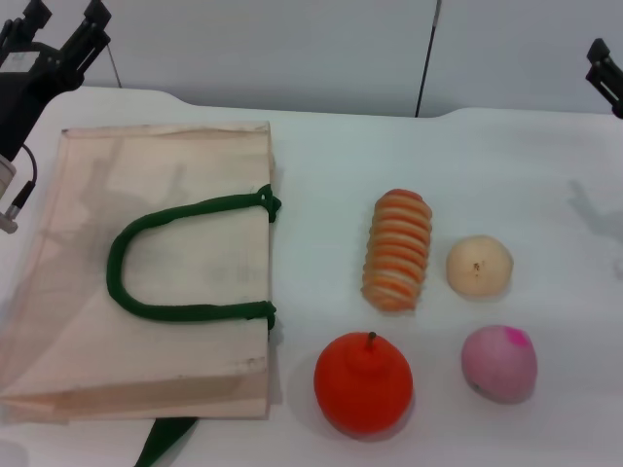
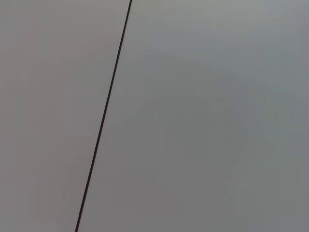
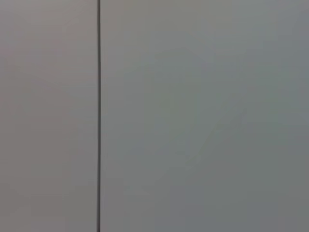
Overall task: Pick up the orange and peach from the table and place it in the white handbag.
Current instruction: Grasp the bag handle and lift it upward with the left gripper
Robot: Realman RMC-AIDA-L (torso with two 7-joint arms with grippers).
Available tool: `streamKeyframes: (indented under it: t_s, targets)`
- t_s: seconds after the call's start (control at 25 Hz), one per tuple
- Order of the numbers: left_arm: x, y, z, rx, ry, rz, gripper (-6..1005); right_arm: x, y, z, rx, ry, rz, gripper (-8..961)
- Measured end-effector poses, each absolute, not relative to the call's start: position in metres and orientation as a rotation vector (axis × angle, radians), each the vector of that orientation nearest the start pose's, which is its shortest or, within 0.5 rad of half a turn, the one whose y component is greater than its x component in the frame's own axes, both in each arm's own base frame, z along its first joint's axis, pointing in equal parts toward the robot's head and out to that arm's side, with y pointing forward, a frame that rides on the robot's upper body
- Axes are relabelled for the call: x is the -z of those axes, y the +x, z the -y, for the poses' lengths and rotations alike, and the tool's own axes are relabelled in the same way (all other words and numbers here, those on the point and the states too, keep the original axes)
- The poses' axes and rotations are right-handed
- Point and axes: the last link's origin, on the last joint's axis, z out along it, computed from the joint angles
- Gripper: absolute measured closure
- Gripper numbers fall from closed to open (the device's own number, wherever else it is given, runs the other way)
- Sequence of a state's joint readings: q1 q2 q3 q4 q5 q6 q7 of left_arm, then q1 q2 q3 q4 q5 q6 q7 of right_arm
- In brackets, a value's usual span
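The bag (image 1: 146, 282) is cream-beige with dark green handles (image 1: 185, 258). The orange (image 1: 362, 382) is bright orange-red with a small dark stem. The peach (image 1: 498, 363) is dusty pink with a magenta spot. The roll (image 1: 397, 250) is striped orange and cream. The ball (image 1: 479, 265) is pale yellow-beige. The table (image 1: 331, 156) is white.

The left gripper (image 1: 66, 27) is cut off by the head view's top edge, but its fingers can be seen spread wide open. The right gripper (image 1: 605, 70) shows only as a dark fragment at the right edge. The handbag (image 1: 146, 282) hides most of its lower handle (image 1: 164, 443), which the bottom edge also cuts off. Both wrist views show only a plain grey wall (image 2: 203, 121) with a dark seam (image 3: 98, 116).
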State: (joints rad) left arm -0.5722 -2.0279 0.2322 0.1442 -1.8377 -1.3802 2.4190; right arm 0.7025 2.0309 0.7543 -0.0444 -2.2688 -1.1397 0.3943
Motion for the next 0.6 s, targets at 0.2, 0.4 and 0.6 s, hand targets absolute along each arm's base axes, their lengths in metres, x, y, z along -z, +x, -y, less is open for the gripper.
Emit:
streamKeyframes:
  t_s: [0.2,0.4,0.6]
  targets:
    - [-0.0602,-0.2995,-0.3702,1.116,-1.619,0.529,112,-0.0207,0.2891,-0.4048,-0.782,-1.7,-0.481,74]
    - [-0.0602,-0.2996,-0.3702,1.116,-1.619,0.529,117,-0.0207,0.2891,-0.4048,-0.782,-1.7,-0.481,74]
    - [-0.0601,-0.2998,-0.3703,1.119,-1.618,0.535,121,-0.0207,0.2891,-0.4048,-0.782,-1.7,-0.48,74]
